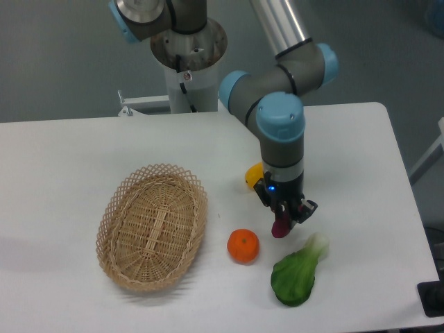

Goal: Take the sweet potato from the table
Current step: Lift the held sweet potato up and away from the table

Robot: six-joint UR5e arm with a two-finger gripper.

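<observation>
The reddish-purple sweet potato [280, 227] hangs between the fingers of my gripper [286, 214], which is shut on it. Only its lower end shows below the fingers, and it looks lifted off the white table [62, 166], between the orange and the leafy green. The arm reaches down from above and hides the rest of the tuber.
A round orange [243, 246] lies left of the gripper. A green bok choy [297, 272] lies just below and right of it. A yellow fruit [254, 175] peeks out behind the arm. A woven basket [152, 225] sits at the left.
</observation>
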